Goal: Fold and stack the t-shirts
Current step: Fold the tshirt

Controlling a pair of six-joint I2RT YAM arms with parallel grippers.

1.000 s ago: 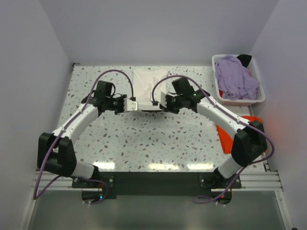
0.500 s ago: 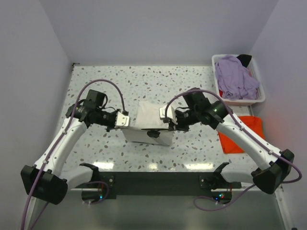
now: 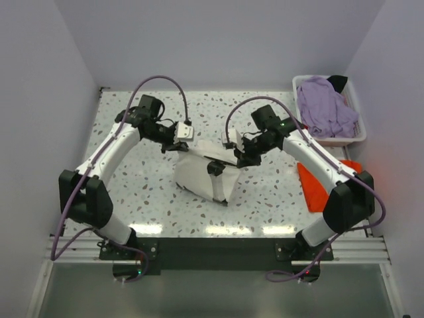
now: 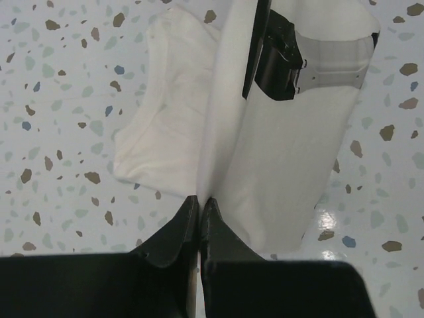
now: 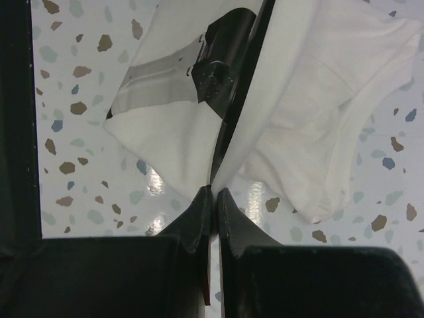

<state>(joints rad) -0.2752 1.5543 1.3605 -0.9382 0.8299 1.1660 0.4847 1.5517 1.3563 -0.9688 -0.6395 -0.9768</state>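
Top external view: the left gripper and the right gripper are each pinched tight on the upper edge of the large cream-white cloth t-shirt, holding it up over the middle of the speckled terrazzo table. The shirt hangs between them as a folded sheet, and its lower edge reaches the tabletop towards the near side.

In the left wrist view the black fingertips meet on a vertical crease of the cream-white cloth, with a hemmed edge of the shirt spread on the table to the left. The right wrist view shows its fingertips closed on a like crease, and a seamed edge of the cloth trails off to the right.

Bare table lies left of the shirt and along the far strip. The right side is tighter. An orange-red cloth t-shirt lies by the right edge, partly under the right arm. A lavender cloth t-shirt is heaped in the white plastic basket in the far right corner.
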